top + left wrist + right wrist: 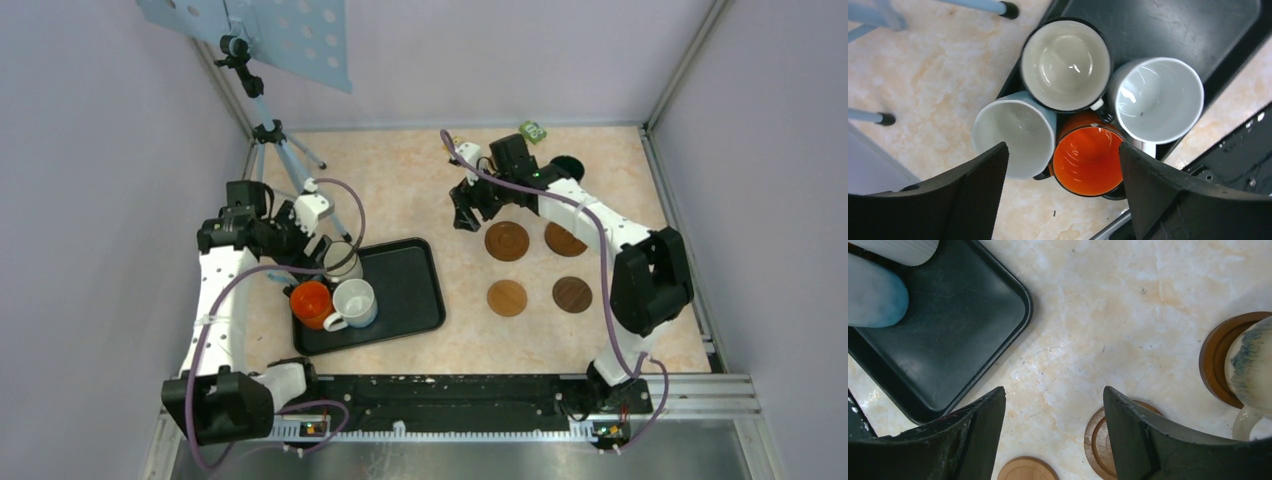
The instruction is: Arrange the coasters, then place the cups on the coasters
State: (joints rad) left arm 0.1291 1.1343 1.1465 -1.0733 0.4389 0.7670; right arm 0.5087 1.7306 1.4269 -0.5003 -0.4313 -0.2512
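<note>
Left gripper [1063,150]: jaws spread wide, nothing gripped. It hangs over the mug cluster with the orange mug [1088,160] directly below, between the pads. My left pad overlaps the rim of the light-blue mug [1013,135] in the wrist view (whether it touches, I cannot tell).

The orange mug is packed tight. It touches the light-blue mug on its left, the dark-rimmed white mug [1065,62] on its far side and the plain white mug [1158,97] on its right. All of them crowd the left end of the black tray [1168,25].

Right gripper [464,212]: fingers parted and empty, over bare table [1128,315] beyond the tray's far right corner, just left of the coasters [507,241].

Four coasters show from above in a two-by-two square right of the tray, the far right one partly under my right arm. The right wrist view also shows a pale mug [1253,365] standing on a dark coaster [1212,365].

Judgement: the coasters look arranged and the cups step is in hand. Next move: lower the left jaws around the orange mug, close on its wall, and lift straight up so the neighbours aren't dragged. Then carry it right to a bare coaster.
</note>
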